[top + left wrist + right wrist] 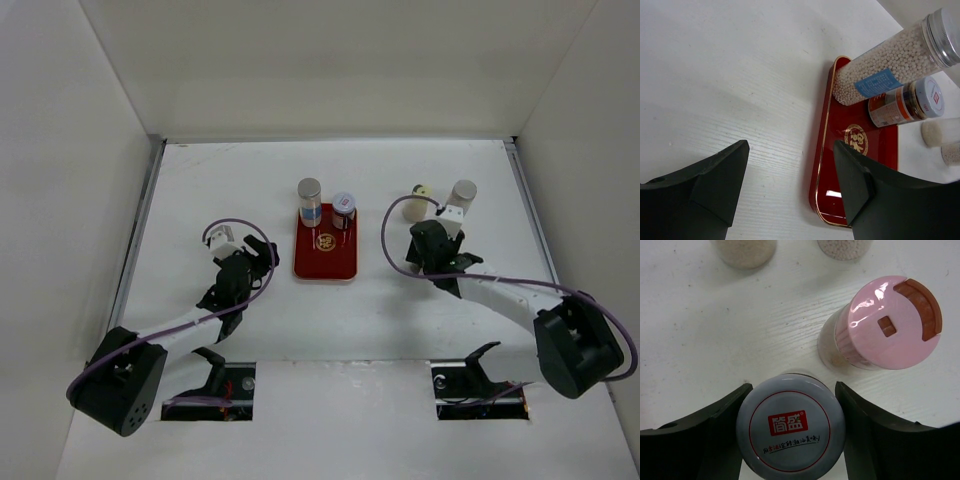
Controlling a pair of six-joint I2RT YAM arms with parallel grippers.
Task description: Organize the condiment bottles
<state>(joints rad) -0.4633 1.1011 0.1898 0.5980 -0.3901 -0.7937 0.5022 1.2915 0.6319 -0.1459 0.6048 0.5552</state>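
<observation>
Right gripper (pixel 790 435): jaws wide, closed around an upright pale-lidded jar (pixel 790 430) standing on the table, right of the red tray (pixel 325 262); pink-capped bottle (pixel 887 322) just beside; left gripper (pixel 790 185): wide, empty, beside the tray's left edge; tray lies leftward of the held jar.

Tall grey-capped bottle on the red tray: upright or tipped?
Upright: the tall grey-capped bottle stands on the red tray, cap pointing up.

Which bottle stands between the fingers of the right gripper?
The jar with the pale grey lid and red logo; the pink-capped bottle stands beside it, outside the fingers.
</observation>
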